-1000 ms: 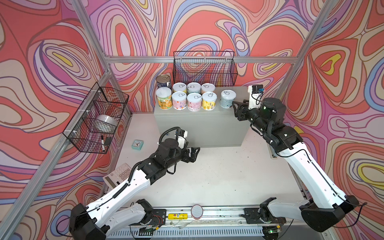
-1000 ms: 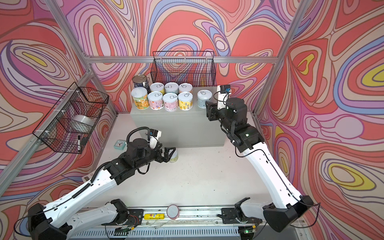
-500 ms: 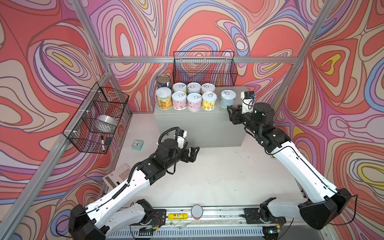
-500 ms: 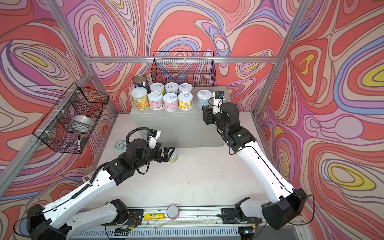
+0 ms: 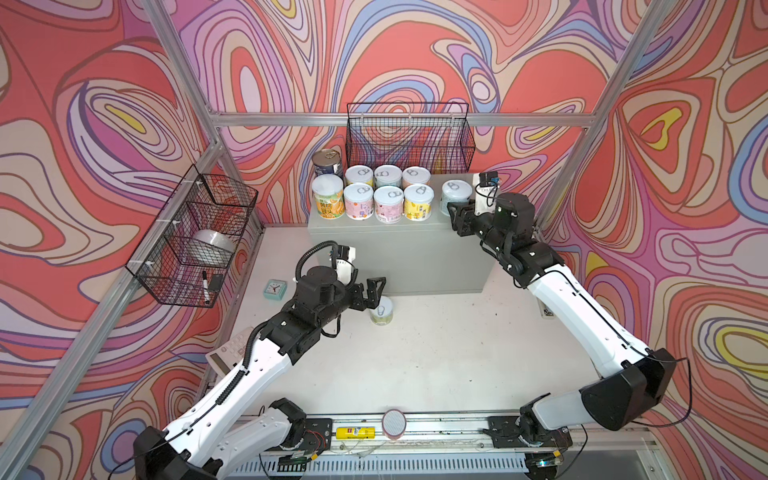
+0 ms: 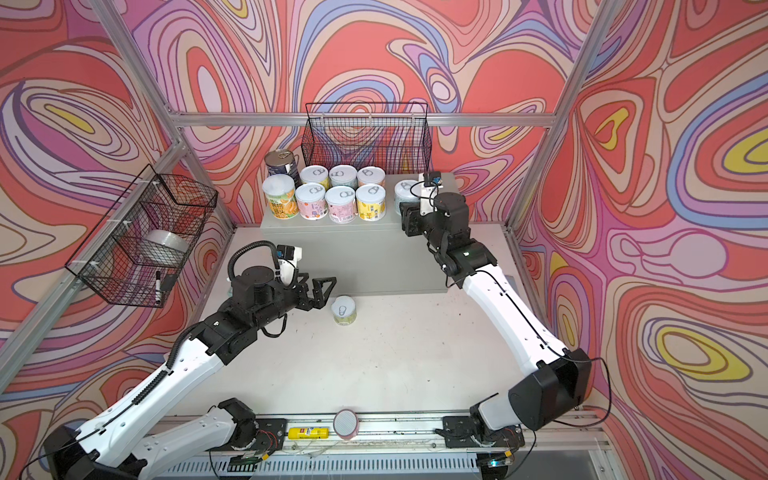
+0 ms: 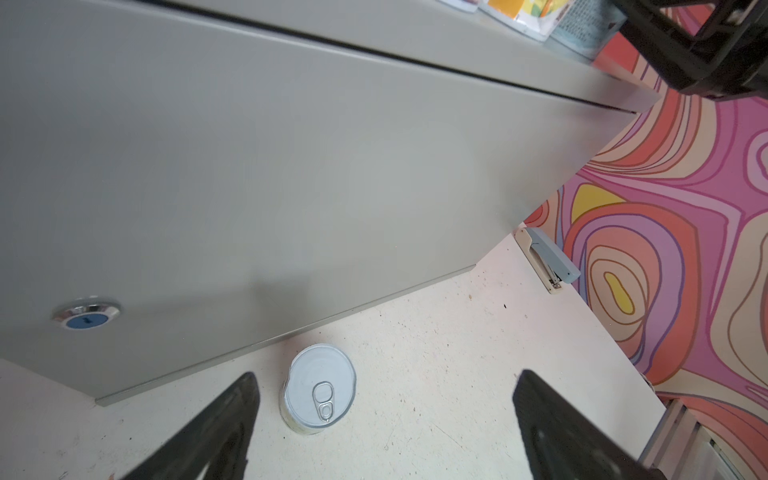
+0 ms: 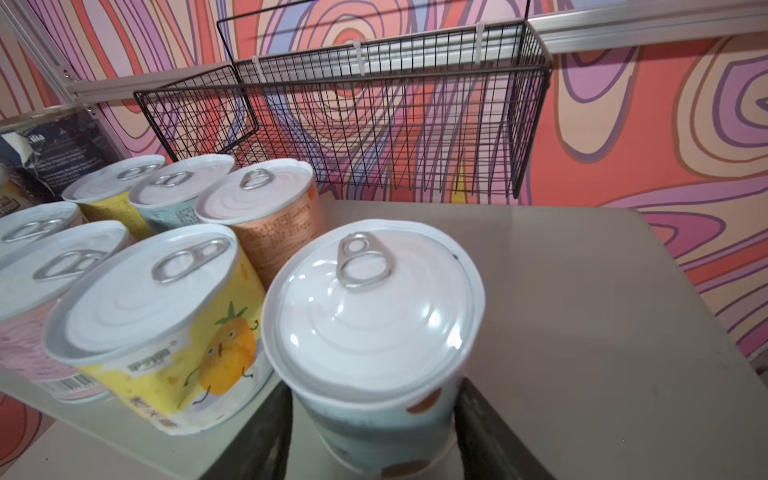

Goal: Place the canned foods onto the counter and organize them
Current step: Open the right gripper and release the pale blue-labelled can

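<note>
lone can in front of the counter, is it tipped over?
No, the can stands upright on the table, pull-tab lid facing up, just in front of the counter.

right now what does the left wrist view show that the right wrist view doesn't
Only the left wrist view: the loose can ahead of the open left gripper, the lock and a stapler.
Only the right wrist view: the basket and the lids of the cans up top.
Both: the counter, the yellow can and the blue can; the left wrist view catches only their labels.
</note>
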You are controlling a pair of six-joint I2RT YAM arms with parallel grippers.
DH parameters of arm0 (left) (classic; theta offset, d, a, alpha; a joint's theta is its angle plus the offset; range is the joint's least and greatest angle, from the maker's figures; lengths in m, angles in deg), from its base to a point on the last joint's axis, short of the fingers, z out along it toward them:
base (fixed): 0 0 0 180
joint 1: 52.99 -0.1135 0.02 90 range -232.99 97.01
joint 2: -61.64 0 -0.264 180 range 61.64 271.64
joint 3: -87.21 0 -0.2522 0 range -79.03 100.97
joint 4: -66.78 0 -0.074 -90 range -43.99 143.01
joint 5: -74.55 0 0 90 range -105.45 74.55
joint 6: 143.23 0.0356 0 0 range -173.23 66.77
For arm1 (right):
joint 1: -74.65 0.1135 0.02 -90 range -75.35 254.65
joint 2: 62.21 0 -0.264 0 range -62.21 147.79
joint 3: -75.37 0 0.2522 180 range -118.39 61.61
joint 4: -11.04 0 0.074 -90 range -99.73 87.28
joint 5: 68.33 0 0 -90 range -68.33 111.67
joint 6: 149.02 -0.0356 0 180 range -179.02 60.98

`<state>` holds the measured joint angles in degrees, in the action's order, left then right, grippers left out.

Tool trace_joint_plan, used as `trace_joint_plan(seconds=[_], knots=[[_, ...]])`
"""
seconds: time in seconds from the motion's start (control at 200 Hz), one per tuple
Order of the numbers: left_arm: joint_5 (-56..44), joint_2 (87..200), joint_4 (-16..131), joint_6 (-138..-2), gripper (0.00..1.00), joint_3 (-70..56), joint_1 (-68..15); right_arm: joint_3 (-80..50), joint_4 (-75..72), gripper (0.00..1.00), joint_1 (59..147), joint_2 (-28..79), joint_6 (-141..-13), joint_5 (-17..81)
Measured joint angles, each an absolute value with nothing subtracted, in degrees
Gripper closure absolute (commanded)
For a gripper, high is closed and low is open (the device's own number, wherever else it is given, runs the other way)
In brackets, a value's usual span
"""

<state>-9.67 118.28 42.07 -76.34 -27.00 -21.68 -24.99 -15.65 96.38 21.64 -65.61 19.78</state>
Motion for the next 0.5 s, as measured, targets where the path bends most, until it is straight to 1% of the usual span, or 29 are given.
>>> trace_joint_plan(seconds=[0.225, 0.501], knots=[[-7.5, 118.3, 42.1, -76.3, 0.03, -27.0, -22.6, -28.7, -15.1, 0.38, 96.1, 25.6, -65.7, 20.5], [-7.3, 118.3, 42.1, -76.4, 0.03, -27.0, -22.6, -33.1, -15.5, 0.37, 96.0, 29.6, -65.7, 20.7]])
